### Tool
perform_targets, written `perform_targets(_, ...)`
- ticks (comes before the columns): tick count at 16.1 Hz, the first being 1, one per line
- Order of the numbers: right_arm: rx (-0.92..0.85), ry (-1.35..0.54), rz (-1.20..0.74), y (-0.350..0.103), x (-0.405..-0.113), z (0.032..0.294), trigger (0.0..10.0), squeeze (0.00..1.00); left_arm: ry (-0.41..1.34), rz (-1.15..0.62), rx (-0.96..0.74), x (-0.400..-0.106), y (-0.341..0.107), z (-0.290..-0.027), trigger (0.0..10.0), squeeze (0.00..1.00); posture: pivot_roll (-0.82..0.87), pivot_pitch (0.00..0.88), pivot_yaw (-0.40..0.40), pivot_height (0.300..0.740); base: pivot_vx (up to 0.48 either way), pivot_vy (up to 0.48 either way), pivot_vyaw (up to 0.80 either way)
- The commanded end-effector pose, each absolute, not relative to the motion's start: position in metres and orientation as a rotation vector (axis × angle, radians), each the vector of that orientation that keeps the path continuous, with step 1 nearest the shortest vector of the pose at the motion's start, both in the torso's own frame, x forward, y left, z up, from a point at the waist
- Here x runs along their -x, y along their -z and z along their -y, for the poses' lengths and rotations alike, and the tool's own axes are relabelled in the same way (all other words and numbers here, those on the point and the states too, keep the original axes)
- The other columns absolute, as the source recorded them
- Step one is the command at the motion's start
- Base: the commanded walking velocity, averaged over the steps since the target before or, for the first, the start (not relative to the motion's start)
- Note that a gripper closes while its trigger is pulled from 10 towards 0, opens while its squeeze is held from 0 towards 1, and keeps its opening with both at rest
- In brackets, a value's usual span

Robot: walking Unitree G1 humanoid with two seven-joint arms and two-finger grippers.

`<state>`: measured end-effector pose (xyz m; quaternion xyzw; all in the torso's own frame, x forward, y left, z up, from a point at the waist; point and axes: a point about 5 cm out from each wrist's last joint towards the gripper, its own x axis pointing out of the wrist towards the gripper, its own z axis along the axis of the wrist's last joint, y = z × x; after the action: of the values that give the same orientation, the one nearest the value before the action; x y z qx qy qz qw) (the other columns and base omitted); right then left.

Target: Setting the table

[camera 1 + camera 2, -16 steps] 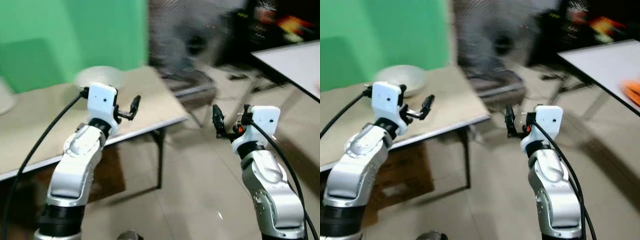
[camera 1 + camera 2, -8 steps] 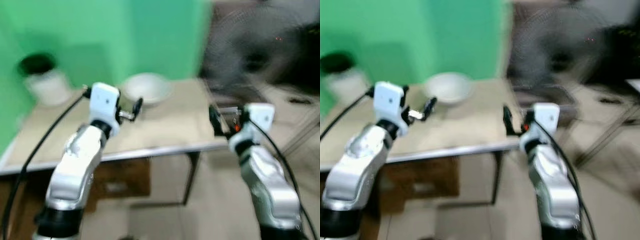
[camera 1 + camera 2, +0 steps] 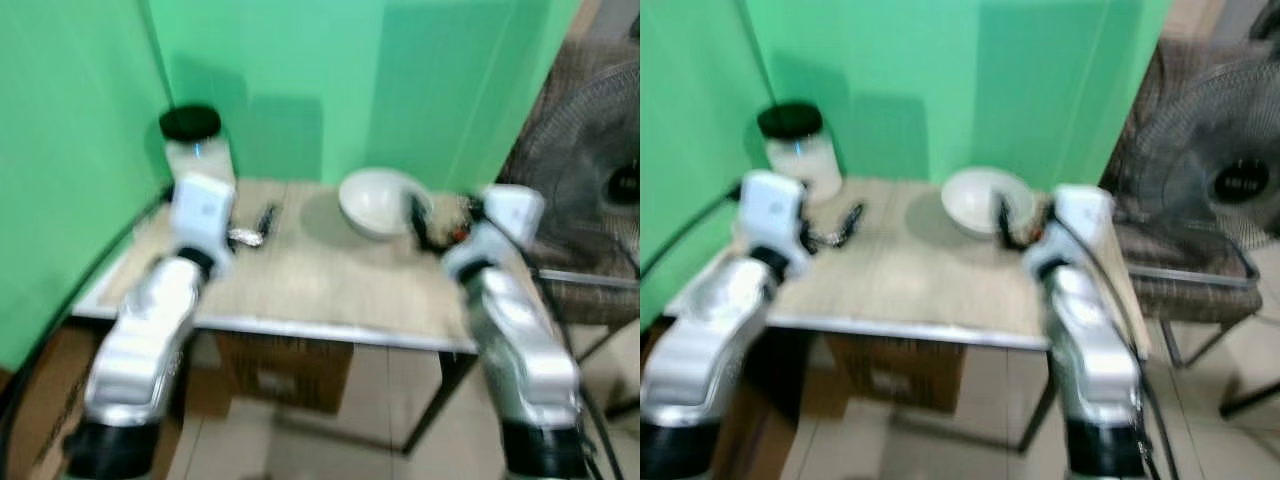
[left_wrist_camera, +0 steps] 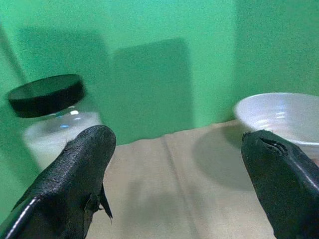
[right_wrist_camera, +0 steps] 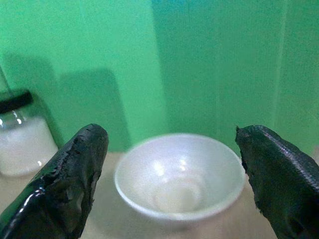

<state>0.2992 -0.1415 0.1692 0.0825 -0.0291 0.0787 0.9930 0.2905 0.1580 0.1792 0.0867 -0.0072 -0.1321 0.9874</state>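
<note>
Little looked done: both end effectors, left (image 4: 174, 184) and right (image 5: 172, 181), gaped wide and empty; bowl (image 5: 179, 174) and jar (image 4: 52, 119) sat on the table (image 3: 910, 270).

The bowl (image 5: 178, 175) looks glazed, white and glossy. The jar (image 4: 52, 122) is clear, glass or plastic, under a matt black lid (image 4: 46, 94). The table (image 3: 930, 285) has a plain beige, cloth-like cover. Arms (image 3: 150, 345) are shiny silver; fingers (image 5: 70, 181) are rough black rubber.
</note>
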Motion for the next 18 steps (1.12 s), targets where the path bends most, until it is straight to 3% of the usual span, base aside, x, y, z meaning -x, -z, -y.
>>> perform_targets(1, -0.163, -0.085, 0.027, -0.166, -0.304, 0.162, 10.0, 1.00, 0.318, 0.027, -0.171, -0.291, -0.181, -0.147, 10.0, 0.00, 0.09, 0.000, -0.007, 0.740, 0.266, 0.000, 0.00)
perform_targets(5, -0.167, -0.070, -0.003, -0.173, -0.320, 0.169, 10.0, 1.00, 0.340, 0.024, -0.168, -0.294, -0.178, -0.144, 10.0, 0.00, 0.08, 0.000, -0.012, 0.740, 0.268, 0.000, 0.00)
perform_targets(18, -0.302, 0.061, -0.374, -0.133, -0.367, 0.202, 10.0, 1.00, 0.435, 0.027, -0.209, -0.293, -0.175, -0.135, 10.0, 0.00, 0.11, 0.000, -0.042, 0.740, 0.285, 0.000, 0.00)
